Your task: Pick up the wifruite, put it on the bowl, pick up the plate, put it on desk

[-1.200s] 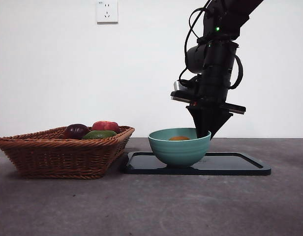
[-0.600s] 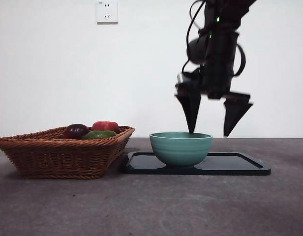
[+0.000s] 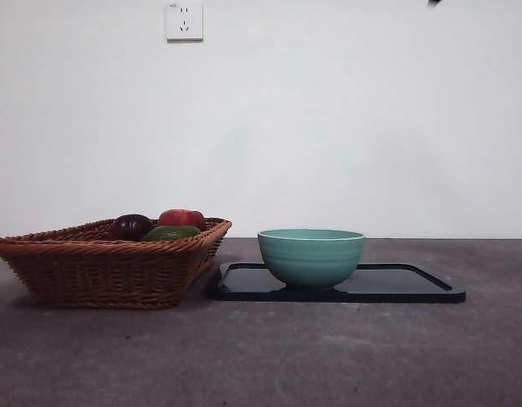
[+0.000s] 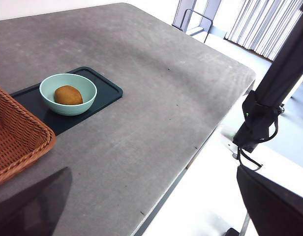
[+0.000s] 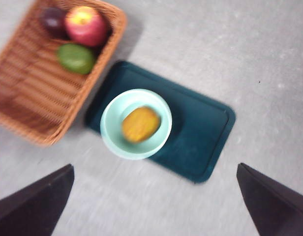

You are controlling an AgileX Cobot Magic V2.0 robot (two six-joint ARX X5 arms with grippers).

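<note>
Your fruit (image 5: 140, 124) sat inside the bowl (image 5: 112, 132), center frame, so that step looked done. The bowl stood on the dark tray (image 5: 205, 132), which probably needs clearing next. Right gripper (image 5: 156, 206) hung high overhead, jaws wide apart, empty. Left gripper (image 4: 156, 206) off at the side, also wide, holding nothing.
</note>
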